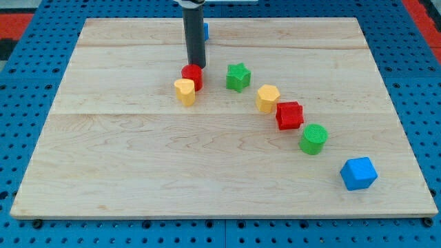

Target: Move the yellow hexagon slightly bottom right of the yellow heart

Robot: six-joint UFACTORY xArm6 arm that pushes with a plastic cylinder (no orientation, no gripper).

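The yellow hexagon (267, 98) sits right of the board's centre, touching the red block (289, 115) at its lower right. The yellow heart (185, 91) lies left of centre, touching a red cylinder (192, 76) just above and right of it. My tip (197, 65) stands at the top edge of the red cylinder, above the yellow heart and well left of the yellow hexagon. The rod rises straight up from there.
A green star (238, 76) lies between the red cylinder and the yellow hexagon. A green cylinder (313, 138) and a blue cube (358, 173) trail toward the view's bottom right. A blue block (204, 30) peeks out behind the rod at the top. The wooden board (138, 172) bears them all.
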